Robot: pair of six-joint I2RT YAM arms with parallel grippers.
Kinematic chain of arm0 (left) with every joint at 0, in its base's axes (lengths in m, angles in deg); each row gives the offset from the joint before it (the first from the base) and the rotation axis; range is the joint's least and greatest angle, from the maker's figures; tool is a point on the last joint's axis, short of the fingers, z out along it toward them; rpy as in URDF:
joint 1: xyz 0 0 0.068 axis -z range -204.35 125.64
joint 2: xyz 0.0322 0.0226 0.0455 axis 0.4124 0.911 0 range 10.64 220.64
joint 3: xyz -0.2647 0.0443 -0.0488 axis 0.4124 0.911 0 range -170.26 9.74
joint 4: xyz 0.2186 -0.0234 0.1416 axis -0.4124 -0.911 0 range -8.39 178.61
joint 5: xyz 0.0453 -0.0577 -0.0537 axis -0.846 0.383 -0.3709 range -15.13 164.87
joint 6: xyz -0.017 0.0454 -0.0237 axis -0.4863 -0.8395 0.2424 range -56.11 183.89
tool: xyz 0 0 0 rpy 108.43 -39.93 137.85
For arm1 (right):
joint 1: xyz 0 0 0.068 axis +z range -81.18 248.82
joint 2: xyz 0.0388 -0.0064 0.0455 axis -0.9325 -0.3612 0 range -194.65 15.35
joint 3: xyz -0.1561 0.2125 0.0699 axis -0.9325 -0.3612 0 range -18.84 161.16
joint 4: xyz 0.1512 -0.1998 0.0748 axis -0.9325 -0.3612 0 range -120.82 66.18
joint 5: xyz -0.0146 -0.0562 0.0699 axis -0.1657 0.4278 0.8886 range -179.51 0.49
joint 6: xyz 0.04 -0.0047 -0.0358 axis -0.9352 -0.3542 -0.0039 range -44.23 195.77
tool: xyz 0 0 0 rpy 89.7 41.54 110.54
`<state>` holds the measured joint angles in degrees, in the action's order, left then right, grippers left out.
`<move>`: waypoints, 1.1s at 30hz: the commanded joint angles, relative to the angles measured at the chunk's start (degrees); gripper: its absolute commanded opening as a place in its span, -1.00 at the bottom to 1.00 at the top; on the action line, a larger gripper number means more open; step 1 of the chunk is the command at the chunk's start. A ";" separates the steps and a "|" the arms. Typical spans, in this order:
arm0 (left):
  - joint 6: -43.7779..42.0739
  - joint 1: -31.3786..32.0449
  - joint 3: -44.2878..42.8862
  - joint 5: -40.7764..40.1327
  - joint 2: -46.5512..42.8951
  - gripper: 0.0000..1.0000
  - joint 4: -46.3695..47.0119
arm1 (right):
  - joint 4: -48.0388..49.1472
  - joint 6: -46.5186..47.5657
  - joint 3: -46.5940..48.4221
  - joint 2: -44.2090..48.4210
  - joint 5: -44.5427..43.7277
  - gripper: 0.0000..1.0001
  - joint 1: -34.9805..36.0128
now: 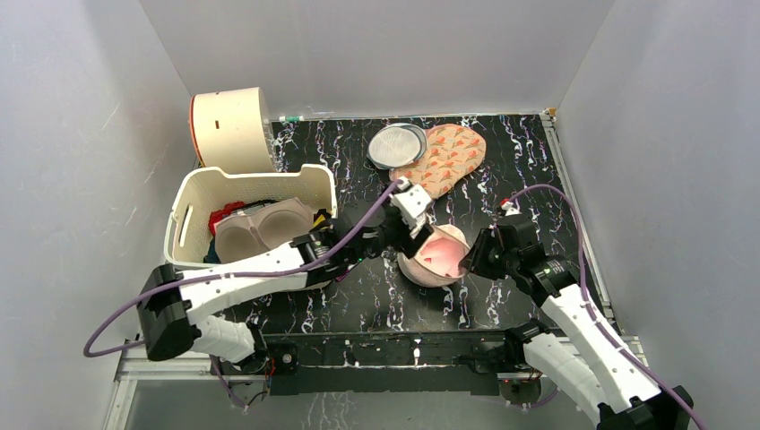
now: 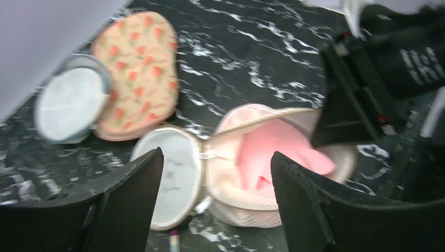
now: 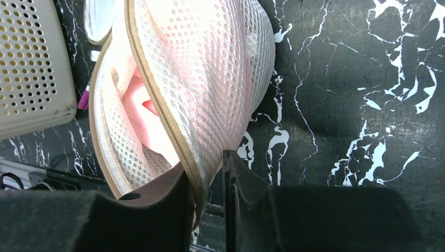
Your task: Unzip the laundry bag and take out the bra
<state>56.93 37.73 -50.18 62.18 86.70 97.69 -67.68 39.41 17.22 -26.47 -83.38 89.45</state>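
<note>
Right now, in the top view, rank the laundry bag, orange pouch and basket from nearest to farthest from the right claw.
1. Laundry bag: gripped in the right claw, on its left.
2. Orange pouch: behind, toward the far wall.
3. Basket: far off on the left.

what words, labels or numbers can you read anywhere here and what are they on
Nothing can be read.
White lettering on the right arm's black housing: a few lines, too blurred to read.
Laundry bag: bare mesh and zipper, with no label or print in view.
Orange-patterned pouch: printed shapes only, no words.
</note>
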 commanded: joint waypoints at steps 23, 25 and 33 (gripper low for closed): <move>26.11 4.14 -6.42 24.47 20.28 0.34 0.72 | -6.28 -1.64 3.34 6.39 -2.70 -0.60 0.23; 26.05 4.10 -6.63 24.74 21.35 0.29 1.26 | -6.64 -1.43 2.82 6.49 -2.92 -0.68 0.28; 25.38 4.01 -11.67 18.24 22.20 0.51 -4.67 | -5.73 -0.91 0.45 6.53 -1.37 -1.00 0.25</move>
<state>82.00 41.51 -58.16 83.65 110.69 94.55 -74.85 38.01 17.68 -20.59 -84.98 89.45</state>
